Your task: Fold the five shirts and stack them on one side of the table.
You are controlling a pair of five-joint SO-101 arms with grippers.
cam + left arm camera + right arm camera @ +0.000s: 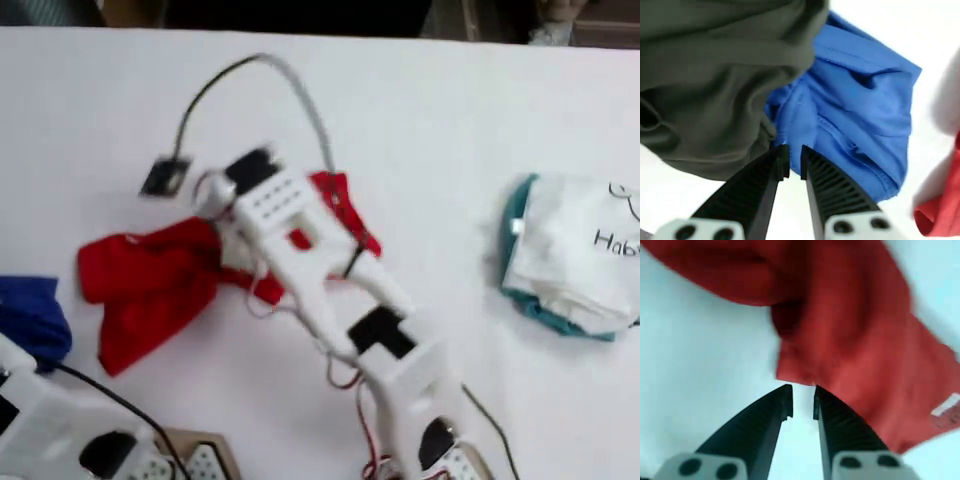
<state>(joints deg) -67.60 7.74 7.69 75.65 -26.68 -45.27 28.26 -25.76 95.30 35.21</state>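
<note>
A crumpled red shirt [150, 285] lies left of the table's middle. My right arm reaches across it, and the right gripper [208, 195] hovers at the shirt's far edge. In the right wrist view this gripper [802, 402] is slightly open with nothing in it, just short of the red shirt's [850, 340] hem. My left gripper [795, 162] is shut and empty, its tips at the seam between a blue shirt [860, 105] and a dark olive shirt [715, 75]. The blue shirt [30, 315] also shows at the table's left edge, beside the left arm [40, 405].
At the right side, a folded white shirt [580, 245] lies on a folded teal shirt [520, 240]. A black wrist camera [165, 177] with its grey cable [290, 80] sticks out beyond the right gripper. White table [420, 110] stretches open at the back.
</note>
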